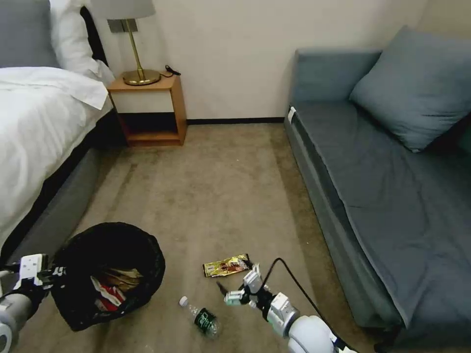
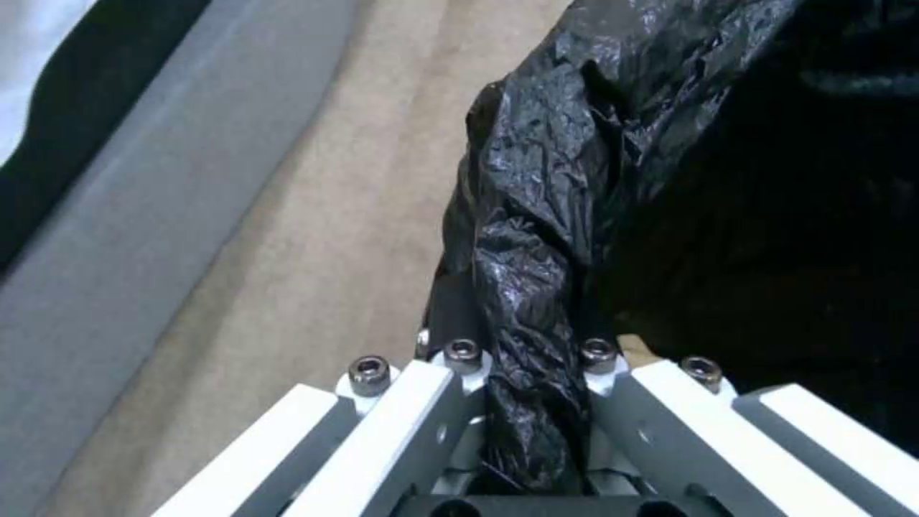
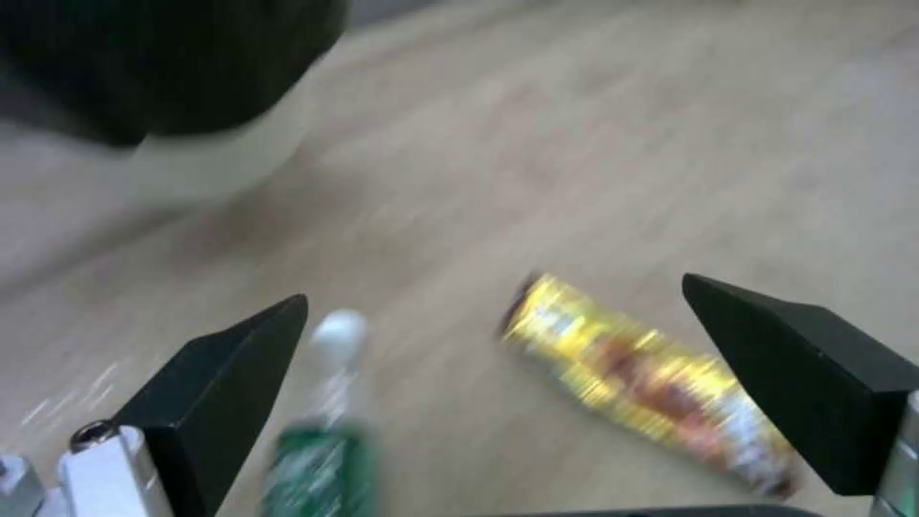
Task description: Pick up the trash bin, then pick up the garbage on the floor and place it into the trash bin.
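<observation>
Bin: trash bin [image 1: 110, 274] held off carpet [image 1: 221, 186] by left gripper, front-left, just beside bed [image 1: 34, 127].
In bin: paper bag [image 1: 120, 278] & wrapper [image 1: 110, 296].
Floor litter: snack wrapper [image 1: 227, 265] right of bin; bottle [image 1: 201, 317] nearer robot, btwn bin & right gripper [image 1: 240, 289].
Nightstand [image 1: 149, 110]: behind, by wall, lamp [image 1: 132, 41] on it.
Sofa [image 1: 387, 171]: right side.

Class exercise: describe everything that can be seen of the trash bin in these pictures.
The trash bin is round and low, lined with a crinkly black plastic bag that drapes over its rim. It is tilted, mouth open, near the bed. The left gripper is shut on its bagged rim. Inside lie a red-and-white wrapper and a brown paper bag.
</observation>
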